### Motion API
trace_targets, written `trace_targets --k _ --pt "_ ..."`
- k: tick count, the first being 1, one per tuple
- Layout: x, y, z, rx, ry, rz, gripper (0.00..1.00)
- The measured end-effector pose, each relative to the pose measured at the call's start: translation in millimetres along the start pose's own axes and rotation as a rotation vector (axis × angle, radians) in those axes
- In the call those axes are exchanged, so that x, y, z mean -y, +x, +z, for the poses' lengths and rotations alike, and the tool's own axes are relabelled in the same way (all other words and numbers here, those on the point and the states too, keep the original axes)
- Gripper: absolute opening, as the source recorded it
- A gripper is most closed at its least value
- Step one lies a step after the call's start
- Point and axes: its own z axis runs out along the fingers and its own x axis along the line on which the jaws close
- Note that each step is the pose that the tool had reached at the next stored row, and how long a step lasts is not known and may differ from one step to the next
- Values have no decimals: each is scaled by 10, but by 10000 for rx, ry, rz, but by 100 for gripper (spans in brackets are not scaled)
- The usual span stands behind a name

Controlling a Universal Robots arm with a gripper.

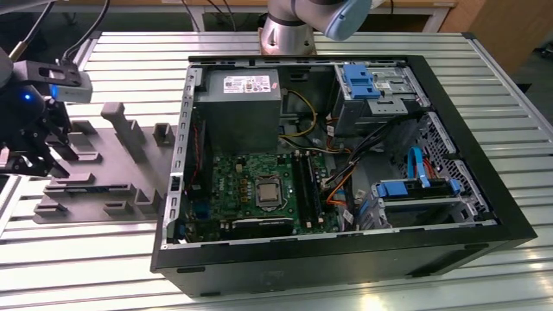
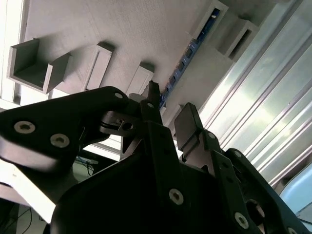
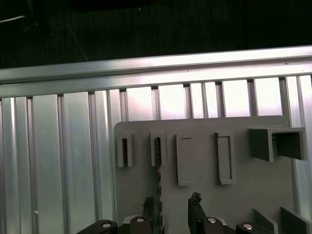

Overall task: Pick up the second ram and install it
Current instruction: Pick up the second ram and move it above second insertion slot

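Note:
The second ram (image 2: 187,53) is a thin blue-green stick standing on edge in a slot of the grey holder plate (image 1: 95,162), at the exterior view's left. In the first wrist view, the ram (image 3: 157,151) shows edge-on. My gripper (image 1: 43,162) hangs over that plate, close above the stick's near end. Its fingers are open in both wrist views, gripper (image 2: 168,111) and gripper (image 3: 171,204), with the stick's line running between them nearer one finger. Nothing is held. The black memory slots (image 1: 304,184) lie on the green motherboard inside the open computer case (image 1: 484,220).
The holder plate carries several raised grey blocks and brackets (image 1: 121,126). It lies on a ribbed metal table (image 1: 78,259). Inside the case are a grey power supply (image 1: 237,107), blue drive brackets (image 1: 359,79) and loose cables (image 1: 346,175).

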Motion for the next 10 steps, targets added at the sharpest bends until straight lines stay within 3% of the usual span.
trace_targets --k 10 --pt "4 23 126 -3 -2 -24 40"
